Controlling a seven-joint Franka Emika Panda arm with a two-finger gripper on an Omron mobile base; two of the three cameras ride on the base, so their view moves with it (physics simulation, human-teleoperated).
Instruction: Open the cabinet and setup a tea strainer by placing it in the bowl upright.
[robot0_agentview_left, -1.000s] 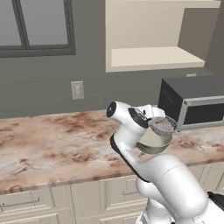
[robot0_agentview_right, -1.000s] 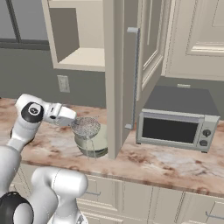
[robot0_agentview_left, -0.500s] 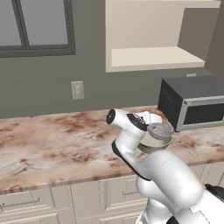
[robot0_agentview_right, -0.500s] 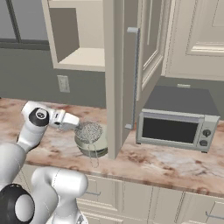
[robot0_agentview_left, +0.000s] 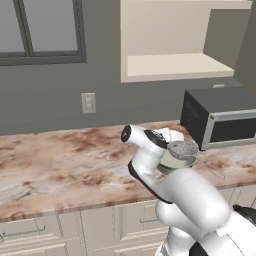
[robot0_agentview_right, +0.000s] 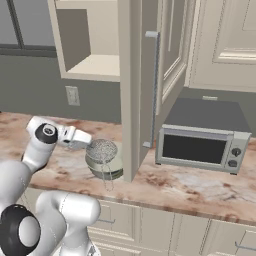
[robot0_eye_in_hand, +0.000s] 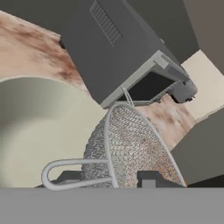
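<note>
- The tea strainer (robot0_agentview_right: 102, 149) sits over the bowl (robot0_agentview_right: 104, 165), its mesh basket at the rim level of the bowl; from the right base view a thin wire part hangs down in front of the bowl's side.
- In the left base view the strainer (robot0_agentview_left: 182, 148) shows as a speckled grey disc lying on top of the bowl (robot0_agentview_left: 176, 161), just beside the arm's wrist.
- In the hand view the mesh basket (robot0_eye_in_hand: 131, 151) is tilted, with its wire rim arching across it and a wire loop sticking out to one side; the pale inside of the bowl (robot0_eye_in_hand: 39, 127) lies right behind it.
- The gripper (robot0_eye_in_hand: 109, 180) holds the strainer: the two dark fingertips (robot0_eye_in_hand: 151, 178) stand on either side of the basket's edge, with the mesh between them.
- From the right base view the gripper (robot0_agentview_right: 86, 143) reaches sideways to the strainer, low over the countertop (robot0_agentview_right: 190, 187).
- The bowl stands on the marbled countertop, near the microwave (robot0_agentview_right: 202, 137) and just beside the lower edge of the open cabinet door (robot0_agentview_right: 142, 85).
- The cabinet (robot0_agentview_left: 170, 40) stands open above the counter, its beige shelf showing; the long metal handle (robot0_agentview_right: 154, 90) runs down the swung-out door.
- A wall socket (robot0_agentview_left: 88, 103) is on the grey wall below the window (robot0_agentview_left: 42, 30).
</note>
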